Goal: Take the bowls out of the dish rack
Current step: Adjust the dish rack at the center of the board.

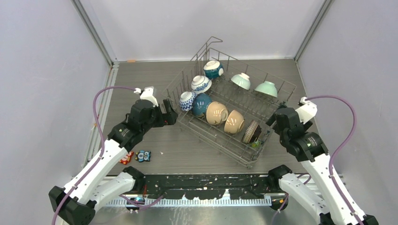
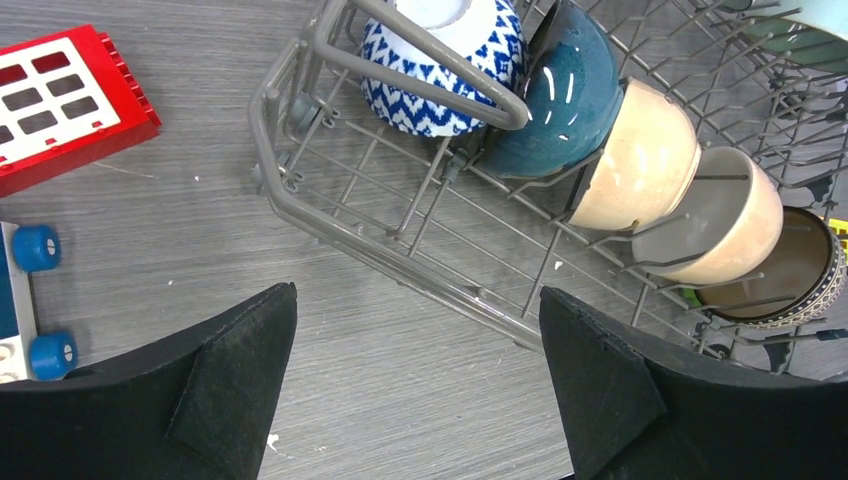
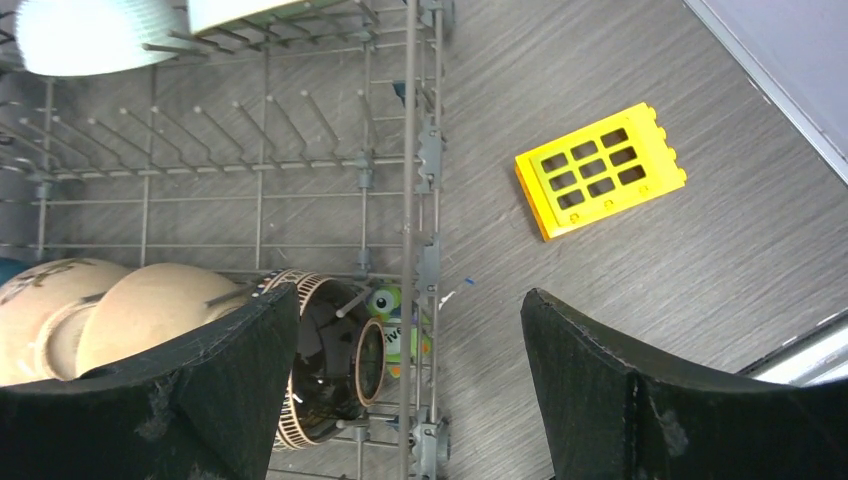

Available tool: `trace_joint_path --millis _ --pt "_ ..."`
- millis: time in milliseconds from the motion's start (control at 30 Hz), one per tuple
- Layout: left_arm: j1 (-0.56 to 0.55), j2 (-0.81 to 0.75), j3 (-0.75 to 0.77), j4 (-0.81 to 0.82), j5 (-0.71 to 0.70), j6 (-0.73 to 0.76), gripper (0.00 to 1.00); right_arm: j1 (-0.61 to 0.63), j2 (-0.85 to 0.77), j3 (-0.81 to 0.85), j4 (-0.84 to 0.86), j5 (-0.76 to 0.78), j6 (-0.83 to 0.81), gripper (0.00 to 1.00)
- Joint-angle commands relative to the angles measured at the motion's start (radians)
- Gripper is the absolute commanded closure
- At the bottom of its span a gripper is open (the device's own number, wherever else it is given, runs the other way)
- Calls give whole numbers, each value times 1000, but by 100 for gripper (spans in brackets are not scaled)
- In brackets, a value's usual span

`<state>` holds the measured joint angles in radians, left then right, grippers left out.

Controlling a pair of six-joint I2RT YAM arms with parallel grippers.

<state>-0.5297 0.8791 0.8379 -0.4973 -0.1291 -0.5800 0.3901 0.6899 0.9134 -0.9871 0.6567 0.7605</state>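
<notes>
The grey wire dish rack (image 1: 213, 143) sits slanted mid-table with several bowls in it. Its front row holds a blue-and-white bowl (image 1: 187, 101), a teal bowl (image 1: 202, 104), two beige bowls (image 1: 217, 113) and a brown ribbed bowl (image 1: 252, 131). Two mint bowls (image 1: 241, 80) stand at the back. My left gripper (image 1: 170, 112) is open beside the rack's left corner, over bare table (image 2: 417, 292), with the blue-and-white bowl (image 2: 440, 80) just ahead. My right gripper (image 1: 274, 117) is open above the rack's right edge (image 3: 408, 294), next to the brown bowl (image 3: 325, 365).
A red block (image 2: 60, 105) and a blue-wheeled toy (image 2: 30, 300) lie left of the rack. On the table right of the rack lies a yellow block (image 3: 600, 170). A green toy (image 3: 395, 320) sits inside the rack's corner. Walls close in both sides.
</notes>
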Motion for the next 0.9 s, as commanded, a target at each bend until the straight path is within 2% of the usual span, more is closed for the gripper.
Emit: trace_joint_path --millis 0,233,400,533,733,867 --pt "4 -18 50 66 -26 26 8 -6 23 -27 9 42 82 16" --pt "4 48 166 147 -120 201 7 -14 59 -91 82 -17 98 21" --pt "4 138 206 269 -90 418 6 -19 72 -110 109 -36 73 23" --pt "6 275 319 217 -93 546 9 -30 79 -119 131 -58 50 27" --pt "61 430 445 163 3 576 15 -44 89 -134 159 -79 22 34" --pt "84 507 498 128 7 567 21 -58 96 -148 181 -96 13 40"
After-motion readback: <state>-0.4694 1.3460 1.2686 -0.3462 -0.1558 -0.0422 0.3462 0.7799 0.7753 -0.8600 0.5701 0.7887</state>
